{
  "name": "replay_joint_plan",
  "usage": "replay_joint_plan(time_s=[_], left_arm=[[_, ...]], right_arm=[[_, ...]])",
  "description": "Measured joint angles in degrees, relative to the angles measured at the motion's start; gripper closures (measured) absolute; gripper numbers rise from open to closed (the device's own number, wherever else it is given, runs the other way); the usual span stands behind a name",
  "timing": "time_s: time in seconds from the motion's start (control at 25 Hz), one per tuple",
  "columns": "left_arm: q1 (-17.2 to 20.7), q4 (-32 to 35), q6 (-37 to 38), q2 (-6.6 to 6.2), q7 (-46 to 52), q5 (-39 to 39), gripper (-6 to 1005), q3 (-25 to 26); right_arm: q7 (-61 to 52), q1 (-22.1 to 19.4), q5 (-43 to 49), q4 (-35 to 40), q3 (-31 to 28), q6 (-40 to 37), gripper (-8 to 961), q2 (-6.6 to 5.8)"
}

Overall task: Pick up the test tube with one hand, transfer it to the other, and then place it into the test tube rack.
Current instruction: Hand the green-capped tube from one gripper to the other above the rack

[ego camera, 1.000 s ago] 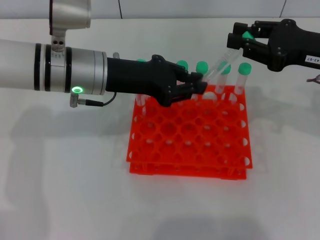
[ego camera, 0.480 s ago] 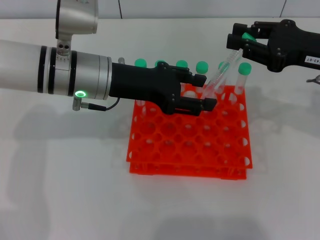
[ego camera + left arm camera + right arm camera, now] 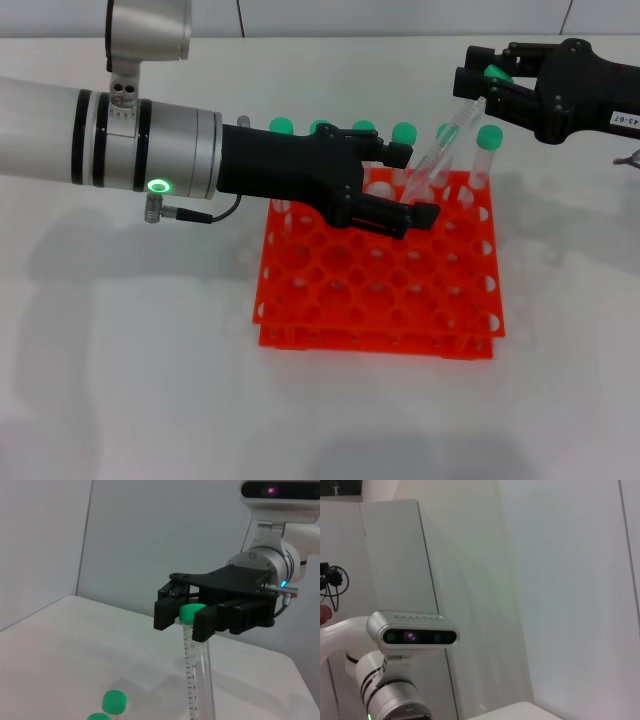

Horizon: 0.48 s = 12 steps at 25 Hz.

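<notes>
Right tool (image 3: 487,88): is being kept clamped on the green cap of the test tube (image 3: 443,147), also seen in left wrist view (image 3: 196,671) | tube: is being held tilted over the rack's (image 3: 380,300) back row, lower end near the holes | left tool (image 3: 405,186): fingers apart, hovering just beside the tube | rack: sitting on the white counter (image 3: 130,360).

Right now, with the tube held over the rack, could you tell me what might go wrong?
1. The right gripper pinches the tube only at its green cap, and the tube hangs tilted, so its tip may catch the rack between holes.
2. The open left gripper flanks the tube's lower end; moving either arm could knock it.
3. The capped tubes in the back row stand close and could be bumped.
</notes>
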<state>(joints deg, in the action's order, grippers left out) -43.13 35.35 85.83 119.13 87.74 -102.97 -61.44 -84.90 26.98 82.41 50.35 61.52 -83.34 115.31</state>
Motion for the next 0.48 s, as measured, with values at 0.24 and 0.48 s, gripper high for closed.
replay_joint_plan(time_s=[0.24,0.48], left_arm=[[0.17,0.98,0.00,-0.01,0.81,-0.53,105,0.00],[2.56,7.31,0.64,-0.02,4.19,-1.65,105,-0.09]], right_arm=[[0.00,-0.15,-0.04,0.00,0.00,0.00,671,0.06],[0.00,-0.36,-0.06,0.00,0.00,-0.04,671,0.09]])
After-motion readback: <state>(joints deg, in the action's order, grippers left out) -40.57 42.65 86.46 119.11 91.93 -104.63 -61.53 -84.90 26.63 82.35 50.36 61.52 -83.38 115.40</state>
